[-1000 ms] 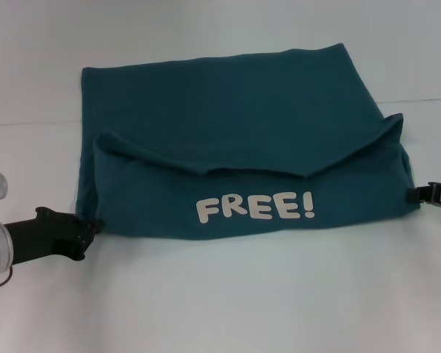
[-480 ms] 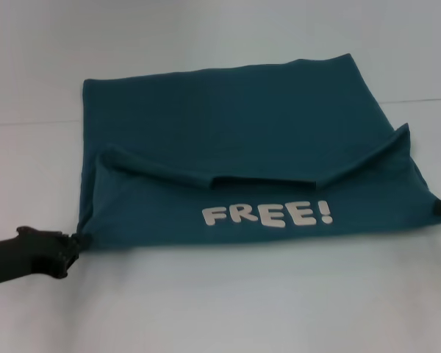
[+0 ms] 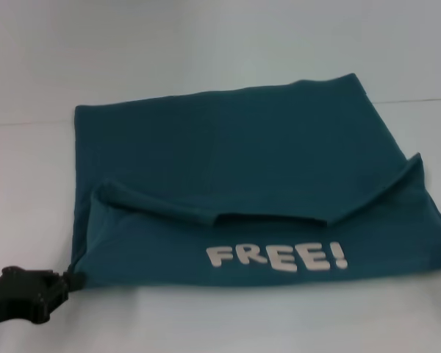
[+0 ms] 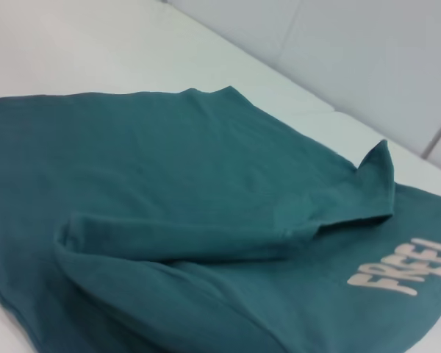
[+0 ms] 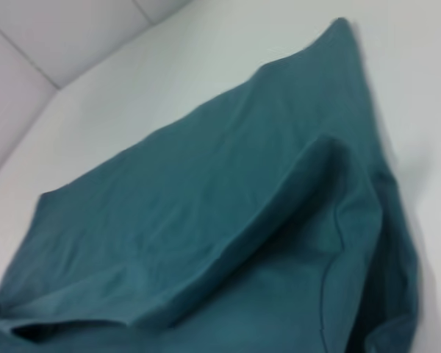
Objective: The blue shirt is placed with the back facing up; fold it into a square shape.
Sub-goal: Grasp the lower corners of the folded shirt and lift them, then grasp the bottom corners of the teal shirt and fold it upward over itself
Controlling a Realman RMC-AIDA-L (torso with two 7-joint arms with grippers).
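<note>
The blue shirt [image 3: 235, 169] lies on the white table [image 3: 206, 44], with its near part folded over so the white "FREE!" lettering [image 3: 277, 257] faces up. My left gripper [image 3: 67, 280] is at the shirt's near left corner and is shut on the cloth there. The shirt's near right corner runs to the right edge of the head view, and my right gripper is out of view. The left wrist view shows the folded flap and lettering [image 4: 404, 272] close up. The right wrist view shows the shirt [image 5: 206, 220] with its raised fold.
White table surface surrounds the shirt, with a strip of it in front [image 3: 228, 323] and a wide area behind. A pale wall panel [image 4: 367, 51] stands beyond the table's far edge.
The shirt's near edge and the lettering have slid toward me. My left gripper has drawn back to the lower left with the corner. My right gripper has left the head view at the right.
</note>
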